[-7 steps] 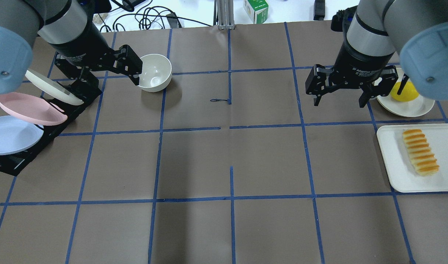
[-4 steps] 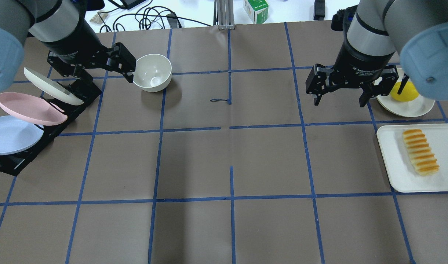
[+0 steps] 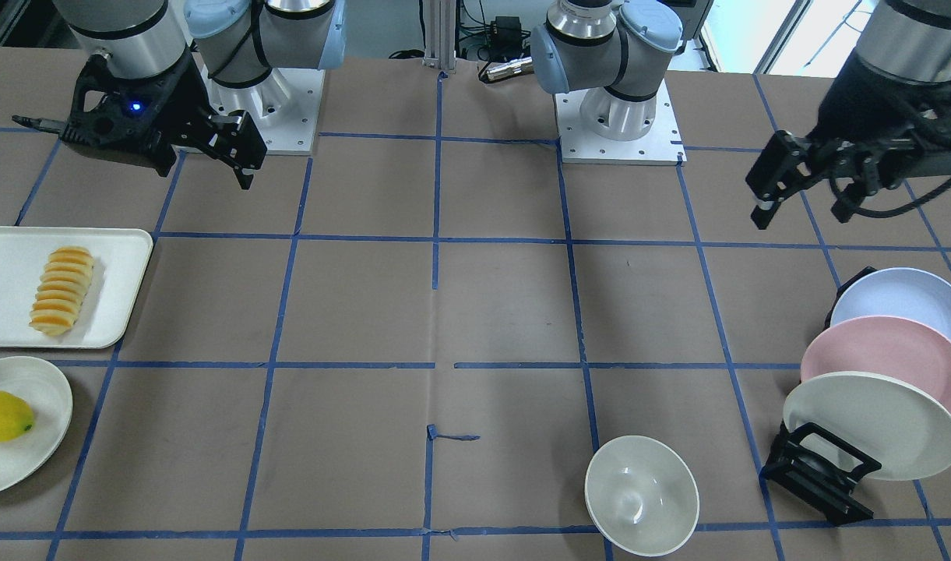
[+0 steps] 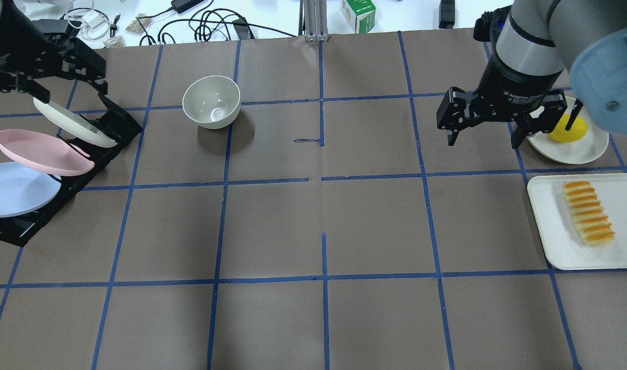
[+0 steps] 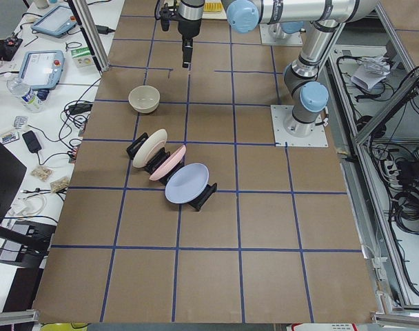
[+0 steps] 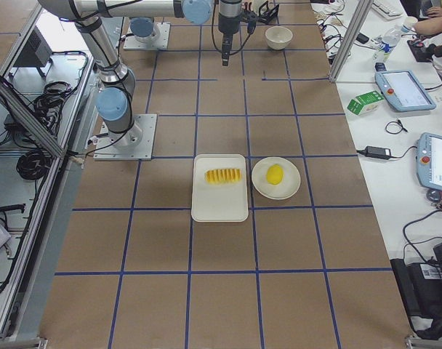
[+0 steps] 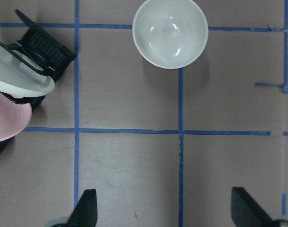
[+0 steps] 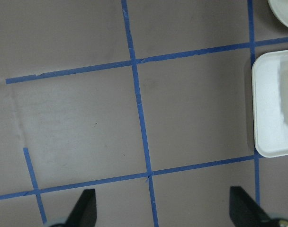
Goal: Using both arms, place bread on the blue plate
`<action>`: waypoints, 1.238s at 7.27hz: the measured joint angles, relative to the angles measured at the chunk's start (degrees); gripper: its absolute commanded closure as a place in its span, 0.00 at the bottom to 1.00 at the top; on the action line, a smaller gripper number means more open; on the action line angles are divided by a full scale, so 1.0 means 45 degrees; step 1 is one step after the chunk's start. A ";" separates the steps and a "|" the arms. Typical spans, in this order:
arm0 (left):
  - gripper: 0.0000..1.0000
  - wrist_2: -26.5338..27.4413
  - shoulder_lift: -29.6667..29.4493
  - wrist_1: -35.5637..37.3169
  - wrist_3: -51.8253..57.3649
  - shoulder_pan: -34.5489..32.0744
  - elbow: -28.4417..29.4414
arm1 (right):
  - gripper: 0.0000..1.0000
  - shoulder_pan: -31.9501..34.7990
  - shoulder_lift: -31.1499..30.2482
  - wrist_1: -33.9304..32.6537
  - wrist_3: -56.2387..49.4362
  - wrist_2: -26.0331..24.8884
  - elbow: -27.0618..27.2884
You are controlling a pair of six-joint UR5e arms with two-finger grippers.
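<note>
Risk: my left tool (image 4: 69,90) and right tool (image 4: 485,143), both released; drawing the blue plate (image 4: 13,190) could knock the neighbouring pink plate (image 4: 41,152).

We count four plates, one of them the blue plate (image 4: 13,190). We see one each of bowl (image 4: 211,102), tray (image 4: 554,226), bread (image 4: 588,212), lemon (image 4: 567,128) and rack (image 4: 108,149). Two grippers: left gripper (image 4: 71,91), right gripper (image 4: 483,141).

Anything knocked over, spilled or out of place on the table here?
Nothing stands out. The bread lies flat on its white tray, the blue plate leans in the black rack beside the pink plate, and the bowl sits upright.
</note>
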 measured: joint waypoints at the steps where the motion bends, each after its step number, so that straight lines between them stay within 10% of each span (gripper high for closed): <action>1: 0.00 0.0303 0.0033 0.0014 0.0039 0.0895 0.0016 | 0.00 -0.0749 0.0103 -0.0028 -0.1007 0.0004 0.0018; 9: 0.00 0.1489 -0.3399 0.1567 0.0388 0.7560 -0.0097 | 0.00 -0.6094 0.3532 -0.3392 -0.5295 -0.1348 0.0069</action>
